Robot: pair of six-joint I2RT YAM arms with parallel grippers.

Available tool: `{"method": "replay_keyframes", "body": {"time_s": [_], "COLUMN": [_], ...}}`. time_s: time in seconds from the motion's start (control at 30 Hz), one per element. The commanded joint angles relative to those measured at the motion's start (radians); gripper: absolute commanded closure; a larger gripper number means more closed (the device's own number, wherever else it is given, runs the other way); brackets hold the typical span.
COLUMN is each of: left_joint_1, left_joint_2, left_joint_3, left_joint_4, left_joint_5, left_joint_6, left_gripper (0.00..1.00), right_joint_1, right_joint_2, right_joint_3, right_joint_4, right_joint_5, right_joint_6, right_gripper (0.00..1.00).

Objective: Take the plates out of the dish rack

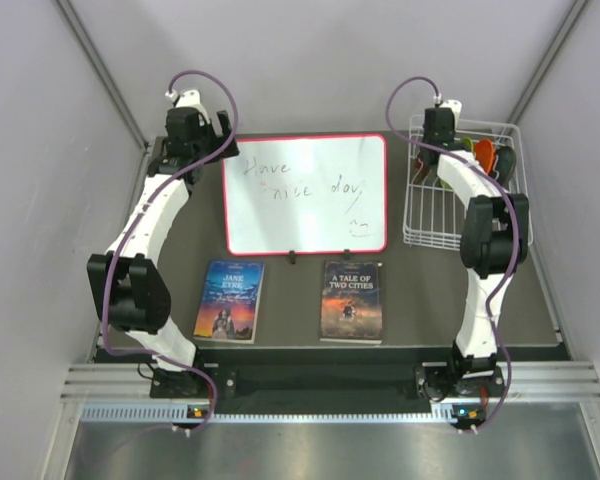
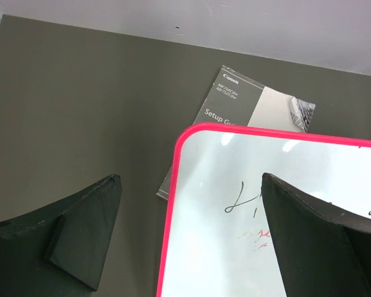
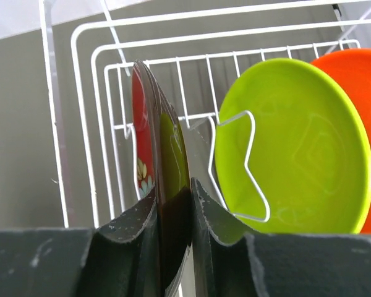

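- The right gripper [image 3: 173, 189] is clamped on just the rim of the red plate [image 3: 143, 124], which stands upright in the dish rack [image 1: 432, 215] at far right. So shallow a hold could let the glossy plate slip or swing on lifting.
- Just beyond, a wire prong [image 3: 249, 148] and the lime plate [image 3: 297, 142] crowd close, with the orange plate [image 3: 352, 68] behind. A tilted lift could snag or knock them.
- Only the overhead camera places the rack. The left wrist camera shows the left gripper [image 2: 190, 179] gaping, empty, above the whiteboard [image 2: 222, 204] corner and a manual [image 2: 247, 111] beneath.

The dish rack [image 1: 435, 215] is white, with a red plate [image 3: 141, 124] (floral-patterned), lime-green plate [image 3: 297, 148], orange plate [image 3: 358, 74].
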Motion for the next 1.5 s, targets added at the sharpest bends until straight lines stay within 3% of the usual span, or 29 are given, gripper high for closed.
{"method": "replay_keyframes", "body": {"time_s": [0.0,0.23,0.67,0.83,0.97,1.2,1.3,1.47], "left_joint_1": [0.002,0.002,0.002,0.002,0.002,0.002,-0.001,-0.053], "left_joint_2": [-0.006,-0.003,-0.027,-0.049,-0.070,-0.136,-0.183,-0.340], "left_joint_3": [0.001,-0.002,0.017,0.014,0.014,-0.077,-0.151,-0.370], "left_joint_4": [0.054,0.055,0.051,0.078,0.108,0.187,0.223,0.272], "left_joint_5": [-0.017,-0.020,0.017,0.121,0.208,0.374,0.457,0.477], "left_joint_6": [0.013,0.011,0.004,-0.005,-0.051,-0.202,-0.286,-0.380], "left_gripper": [0.01,0.01,0.01,0.01,0.01,0.01,0.01,0.03], "right_joint_1": [0.005,0.033,0.063,0.063,0.065,0.065,0.080,0.131], "right_joint_2": [-0.041,-0.088,-0.358,-0.499,-0.582,-0.716,-0.759,-0.838], "right_joint_3": [0.087,0.091,0.003,-0.069,-0.144,-0.362,-0.455,-0.583], "right_joint_4": [0.027,0.091,0.052,0.032,0.032,0.241,0.317,0.351], "right_joint_5": [0.077,0.235,0.191,0.044,-0.194,-0.602,-0.673,-0.716], "right_joint_6": [-0.048,-0.156,-0.185,-0.047,0.077,0.303,0.366,0.400], "right_gripper": [1.00,1.00,1.00,1.00,1.00,1.00,1.00,1.00]}}
